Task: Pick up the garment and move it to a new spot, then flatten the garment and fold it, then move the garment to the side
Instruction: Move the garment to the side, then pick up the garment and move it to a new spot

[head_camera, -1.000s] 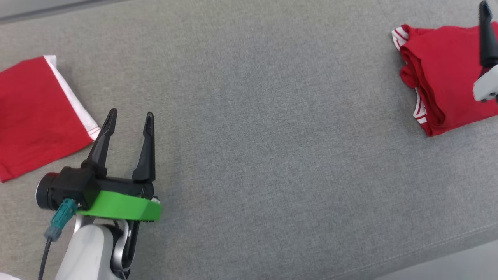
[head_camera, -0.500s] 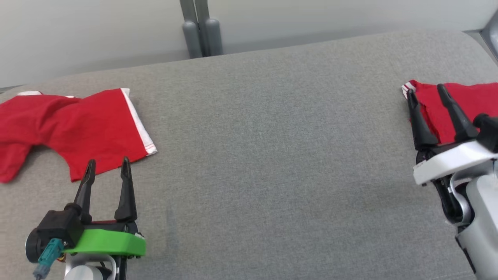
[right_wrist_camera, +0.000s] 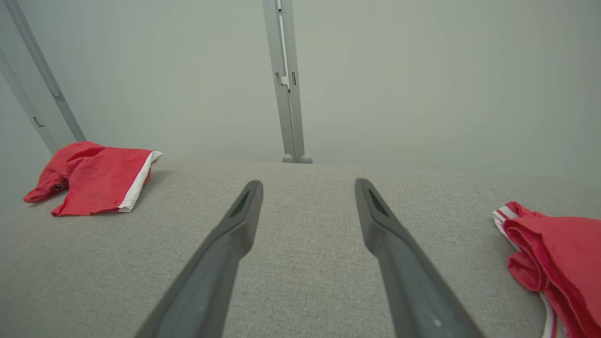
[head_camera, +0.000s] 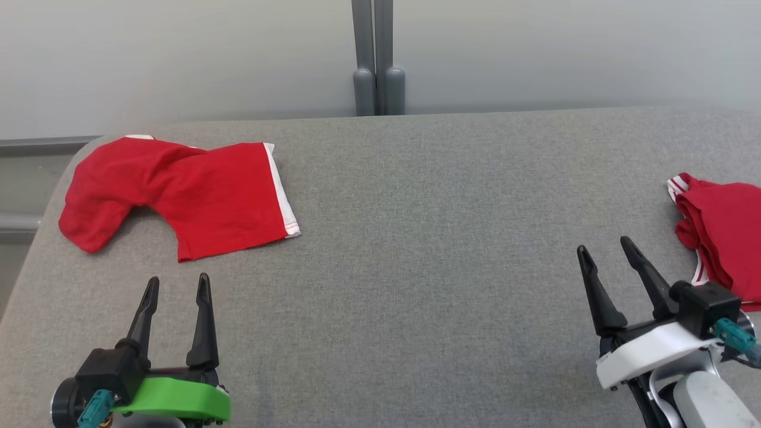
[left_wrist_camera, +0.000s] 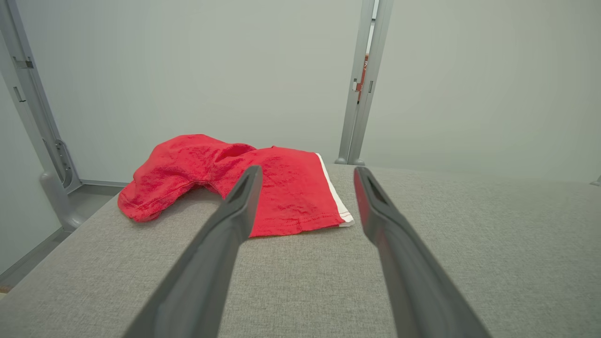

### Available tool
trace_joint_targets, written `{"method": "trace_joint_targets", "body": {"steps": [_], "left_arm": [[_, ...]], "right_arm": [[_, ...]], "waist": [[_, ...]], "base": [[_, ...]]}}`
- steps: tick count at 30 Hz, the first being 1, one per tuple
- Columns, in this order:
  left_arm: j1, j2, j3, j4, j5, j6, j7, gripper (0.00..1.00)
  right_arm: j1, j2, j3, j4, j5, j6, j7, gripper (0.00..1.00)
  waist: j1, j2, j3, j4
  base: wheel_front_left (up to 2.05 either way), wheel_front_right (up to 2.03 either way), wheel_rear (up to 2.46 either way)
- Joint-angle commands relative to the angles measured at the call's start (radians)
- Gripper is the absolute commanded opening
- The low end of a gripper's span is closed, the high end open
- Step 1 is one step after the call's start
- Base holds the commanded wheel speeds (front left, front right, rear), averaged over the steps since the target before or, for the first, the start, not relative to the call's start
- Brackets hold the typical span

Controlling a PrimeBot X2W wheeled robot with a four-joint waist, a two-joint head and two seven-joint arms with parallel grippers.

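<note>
A red garment with a white hem (head_camera: 184,193) (left_wrist_camera: 263,192) (right_wrist_camera: 96,180) lies loosely spread at the far left of the grey padded table (head_camera: 428,238). A second red garment with white stripes (head_camera: 722,235) (right_wrist_camera: 558,263) lies folded at the right edge. My left gripper (head_camera: 177,286) (left_wrist_camera: 305,176) stands open near the front left, just short of the left garment, with nothing between its fingers. At the front right my right gripper (head_camera: 605,249) (right_wrist_camera: 307,188) is open and empty too, a little left of the folded garment.
A pale wall with a grey upright post (head_camera: 373,56) stands behind the table. The table's left edge (head_camera: 32,255) drops off beside the left garment. Bare grey cloth runs between the two garments.
The head camera has tilted up, so the far wall and post come into view. Both grippers now show low in front, drawn back from the garments, still open.
</note>
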Motion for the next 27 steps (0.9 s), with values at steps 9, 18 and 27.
{"method": "trace_joint_targets", "body": {"steps": [9, 18, 27], "left_arm": [[0.042, -0.033, 0.049, 0.002, 0.065, -0.019, -0.003, 1.00], [0.037, -0.052, 0.069, 0.016, 0.082, -0.033, -0.003, 1.00], [0.008, -0.062, 0.075, 0.030, 0.092, -0.044, -0.003, 1.00]], "right_arm": [[0.077, 0.082, -0.072, -0.040, -0.081, 0.000, -0.002, 1.00], [0.079, 0.093, -0.078, -0.042, -0.110, 0.000, -0.002, 1.00], [0.068, 0.102, -0.071, -0.042, -0.101, 0.000, -0.003, 1.00]], "waist": [[0.0001, 0.0000, -0.034, 0.000], [0.0001, 0.0000, -0.032, -0.015], [0.0001, 0.0000, -0.017, 0.037]], "base": [[0.00, 0.00, 0.00], [0.00, 0.00, 0.00], [0.00, 0.00, 0.00]]}}
